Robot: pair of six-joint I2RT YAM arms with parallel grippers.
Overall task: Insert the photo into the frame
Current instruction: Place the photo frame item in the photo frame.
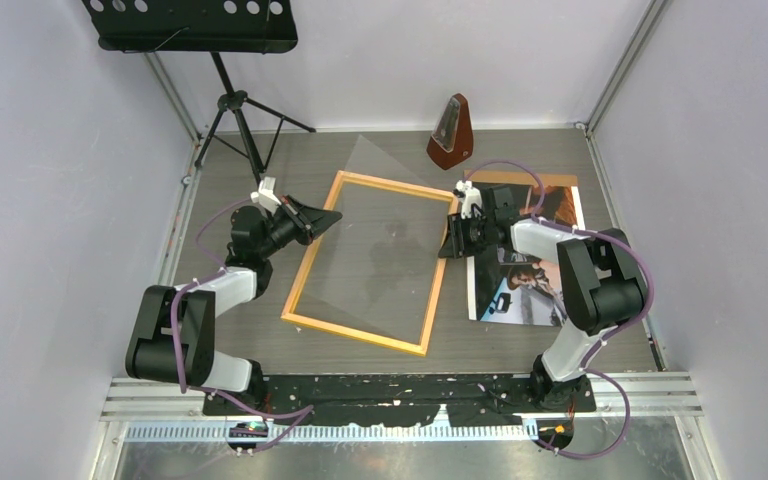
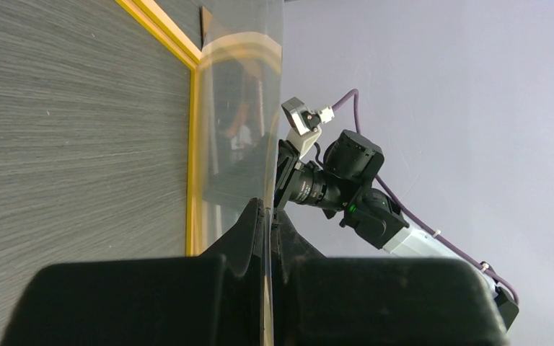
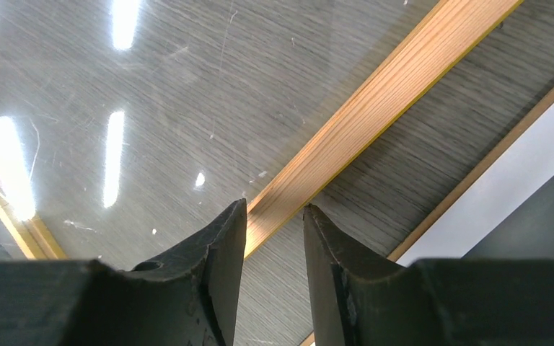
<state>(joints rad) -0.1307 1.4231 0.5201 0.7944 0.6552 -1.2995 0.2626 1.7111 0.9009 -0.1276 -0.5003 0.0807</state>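
Observation:
The frame, thin yellow-orange wood, lies flat mid-table. A clear pane is tilted up over it, and my left gripper is shut on its left edge; the left wrist view shows the pane edge-on between my shut fingers, with the frame beyond. My right gripper hangs over the frame's right strip, its jaws apart with nothing between them. The photo lies right of the frame, partly under the right arm; its white border shows.
A brown backing sheet lies under the photo. A wooden metronome stands at the back, and a black music stand on a tripod stands back left. Pale walls close in the table.

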